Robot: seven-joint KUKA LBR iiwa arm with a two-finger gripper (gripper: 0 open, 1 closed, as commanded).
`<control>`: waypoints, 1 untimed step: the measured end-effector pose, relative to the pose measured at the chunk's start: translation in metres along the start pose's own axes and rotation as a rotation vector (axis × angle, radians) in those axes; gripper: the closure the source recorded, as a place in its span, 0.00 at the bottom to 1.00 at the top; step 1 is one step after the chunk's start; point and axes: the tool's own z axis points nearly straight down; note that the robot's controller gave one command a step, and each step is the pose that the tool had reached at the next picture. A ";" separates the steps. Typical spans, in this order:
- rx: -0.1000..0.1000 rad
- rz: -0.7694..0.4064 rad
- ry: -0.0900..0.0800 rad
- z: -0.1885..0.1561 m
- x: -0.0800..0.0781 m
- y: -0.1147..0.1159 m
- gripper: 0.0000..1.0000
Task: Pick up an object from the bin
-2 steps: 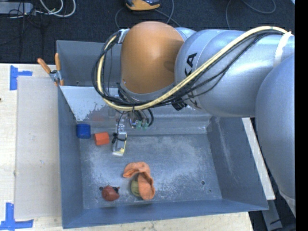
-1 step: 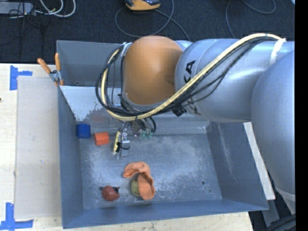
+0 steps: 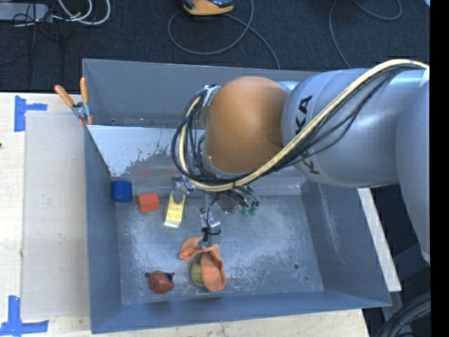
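Along the left of the bin (image 3: 102,213), 1 small blue cylinder (image 3: 121,191) is lying beside 1 orange block (image 3: 148,202), and 1 dark red round thing (image 3: 161,282) is sitting near the front wall. Just right of the block, 1 yellow tag-like piece (image 3: 174,210) is lying on the floor.

Right of that, the gripper (image 3: 208,232) is hanging tip-down at the upper edge of a floppy orange thing (image 3: 209,264). This thing is lying near the front wall and is partly wrapping something greenish (image 3: 197,275). I cannot tell whether the gripper is released or clenched, nor whether it is touching the orange thing.

The step in hand is probably the closing-in on that orange thing. To do it well, the arm should be:
- aiming at the bunched upper fold, where there is bulk to pinch
- keeping clear of the yellow piece
- lifting straight up, since the soft thing is likely to sag and the greenish part may be dropping out
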 end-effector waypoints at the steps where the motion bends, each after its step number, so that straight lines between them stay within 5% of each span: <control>1: 0.005 -0.041 -0.005 0.025 0.013 0.022 0.00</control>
